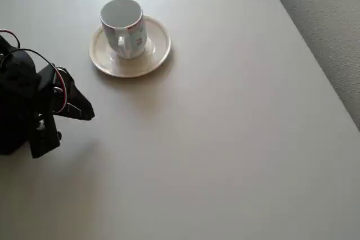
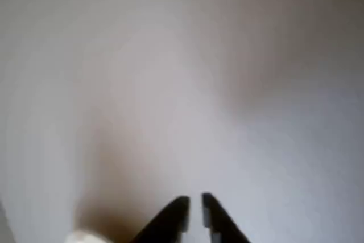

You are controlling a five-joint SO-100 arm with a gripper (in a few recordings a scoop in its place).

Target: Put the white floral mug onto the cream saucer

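Observation:
In the overhead view the white floral mug (image 1: 125,27) stands upright on the cream saucer (image 1: 157,46) near the table's far left, its handle toward the front. My black gripper (image 1: 85,111) is at the left edge, in front of and to the left of the saucer, well apart from it, its jaws drawn to a point. In the wrist view the two dark fingertips (image 2: 181,206) sit almost together at the bottom, with nothing between them, over blurred bare tabletop; the gripper (image 2: 194,204) is shut.
The pale tabletop (image 1: 225,139) stretches wide to the right and front of the saucer. Its right edge runs diagonally at the upper right, with grey carpet (image 1: 326,21) beyond. The arm's black body with red and black wires (image 1: 22,99) fills the left edge.

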